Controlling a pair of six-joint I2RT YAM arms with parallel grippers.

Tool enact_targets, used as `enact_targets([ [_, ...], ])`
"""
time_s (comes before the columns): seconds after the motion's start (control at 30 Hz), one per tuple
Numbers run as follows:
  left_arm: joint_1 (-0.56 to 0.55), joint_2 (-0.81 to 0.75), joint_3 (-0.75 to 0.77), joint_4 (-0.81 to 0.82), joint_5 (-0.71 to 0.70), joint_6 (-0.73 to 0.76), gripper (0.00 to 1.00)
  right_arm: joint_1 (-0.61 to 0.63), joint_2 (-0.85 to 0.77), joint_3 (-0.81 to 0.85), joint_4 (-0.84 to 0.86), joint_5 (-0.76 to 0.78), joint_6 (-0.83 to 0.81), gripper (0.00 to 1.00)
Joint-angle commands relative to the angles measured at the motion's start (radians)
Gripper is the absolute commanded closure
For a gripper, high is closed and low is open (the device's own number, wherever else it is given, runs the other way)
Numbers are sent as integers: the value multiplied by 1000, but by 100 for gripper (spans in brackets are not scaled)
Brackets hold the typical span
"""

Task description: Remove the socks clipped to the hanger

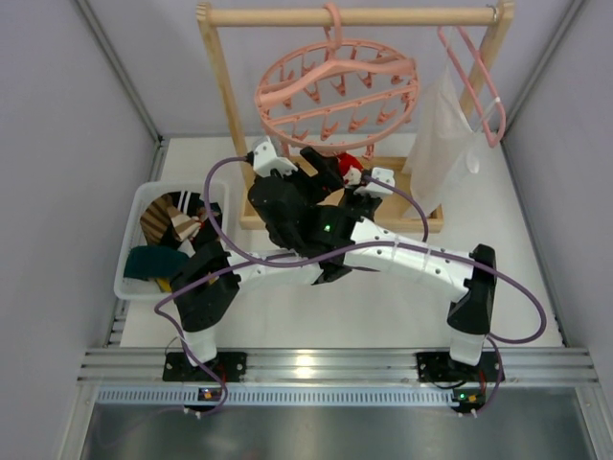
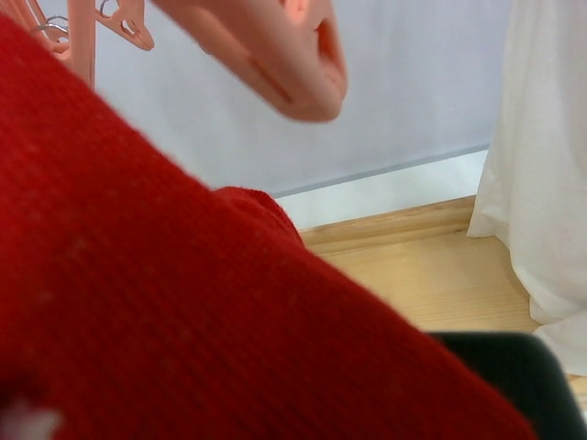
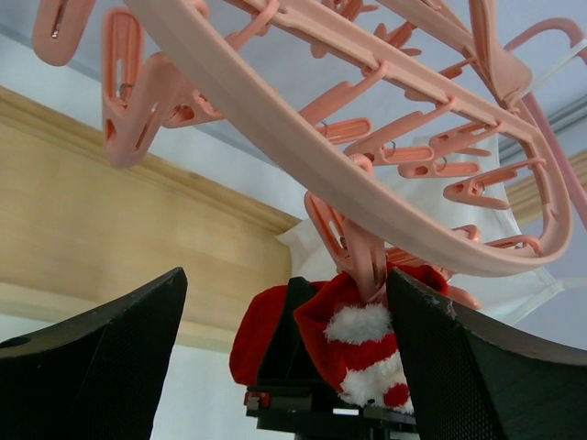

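Red sock (image 3: 362, 339) hangs clipped to the hanger (image 3: 367, 174), ahead of the right gripper (image 3: 286, 293), spread wide. The left gripper (image 1: 326, 171) grips the fabric. Next: tug it downward, free.

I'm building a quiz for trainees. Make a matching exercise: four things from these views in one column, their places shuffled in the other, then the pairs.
Things:
1. red sock
2. teal sock
3. white garment
4. ring hanger

Places:
A. lying in the bin
B. hooked over the wooden rod
C. held by a clip
D. hanging near the rod's right end

Pairs: 1-C, 2-A, 3-D, 4-B.
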Motion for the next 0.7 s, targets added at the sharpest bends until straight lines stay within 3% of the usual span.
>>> enact_targets([
  [0.0,-5,-3,-10,92,17,0,100,-25,-25,-5,162,58,-64,14],
  [0.17,-5,-30,-50,94,42,-25,100,-44,-48,-83,386,70,-258,19],
  [0.37,-6,-67,-93,92,80,-61,100,-91,-42,-68,454,64,-342,24],
  [0.67,-6,-81,-117,92,90,-80,100,-131,-15,-39,515,54,-434,43],
])
